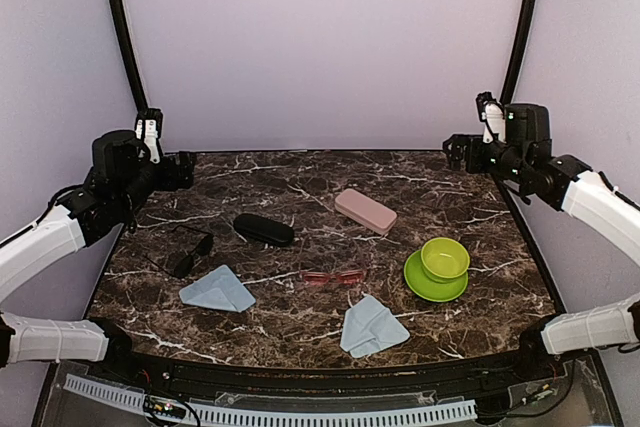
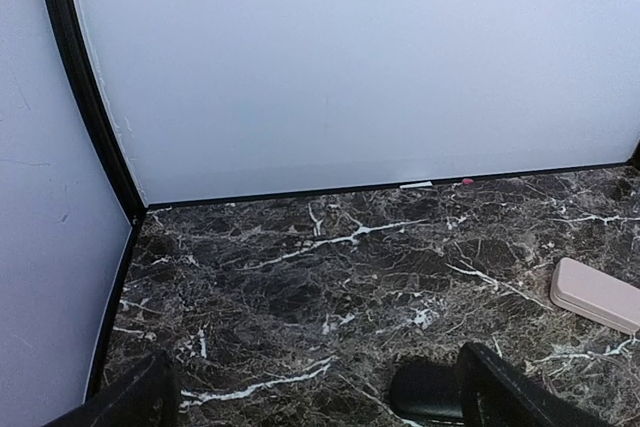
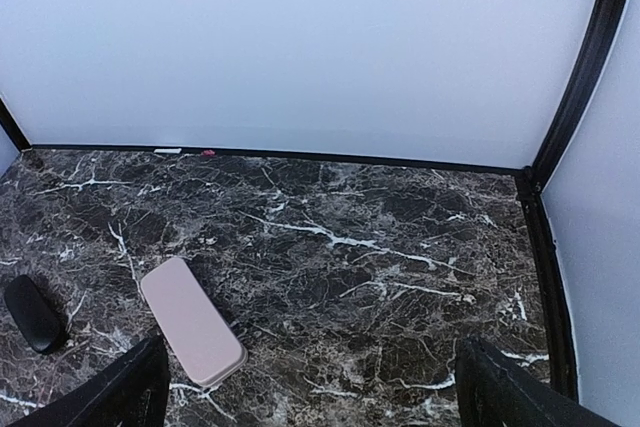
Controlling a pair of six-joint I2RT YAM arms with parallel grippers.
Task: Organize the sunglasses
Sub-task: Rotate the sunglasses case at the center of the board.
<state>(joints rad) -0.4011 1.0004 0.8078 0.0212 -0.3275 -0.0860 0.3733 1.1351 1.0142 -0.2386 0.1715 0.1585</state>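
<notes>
The black sunglasses [image 1: 186, 253] lie on the marble table at the left, unfolded. The red-pink sunglasses [image 1: 334, 277] lie near the middle front. My left gripper [image 1: 180, 169] hovers over the table's back left corner, open and empty; its fingertips [image 2: 500, 387] stand wide apart in the left wrist view. My right gripper [image 1: 458, 151] hovers over the back right corner, open and empty, its fingertips [image 3: 500, 392] wide apart. Neither pair of sunglasses shows in the wrist views.
A black case [image 1: 264, 229] and a pink case [image 1: 365, 210] lie mid-table; both also show in the wrist views, the pink case [image 3: 192, 320] and the black case [image 2: 430, 392]. Two light blue cloths [image 1: 217, 290] [image 1: 371, 328] lie at the front. A green bowl on a saucer [image 1: 440, 265] stands right.
</notes>
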